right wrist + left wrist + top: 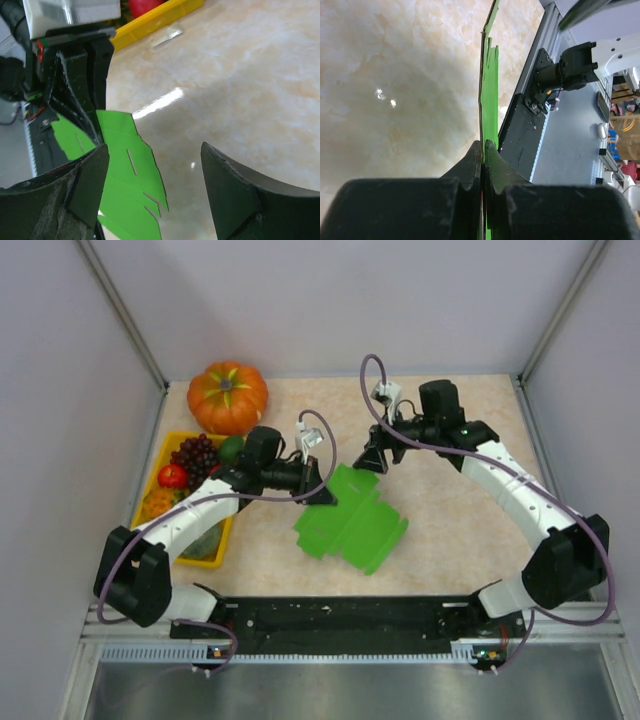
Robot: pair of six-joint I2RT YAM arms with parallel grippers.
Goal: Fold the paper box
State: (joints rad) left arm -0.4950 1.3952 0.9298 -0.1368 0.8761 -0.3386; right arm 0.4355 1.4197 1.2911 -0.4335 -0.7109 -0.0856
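The paper box (352, 522), a flat bright green die-cut sheet with slots and notched edges, is held off the table. My left gripper (322, 495) is shut on the sheet's left edge. In the left wrist view the card (490, 85) shows edge-on, pinched between the closed jaws (483, 150). My right gripper (372, 458) stands open by the sheet's far corner. In the right wrist view a slotted flap (127, 180) lies beside the left finger (85, 185), and nothing is between the fingers.
An orange pumpkin (228, 397) sits at the back left. A yellow tray (167, 445) along the left side holds grapes (195, 453), a red fruit (173, 476) and a small green fruit (231, 448). Side walls and a black base rail (340, 615) bound the table.
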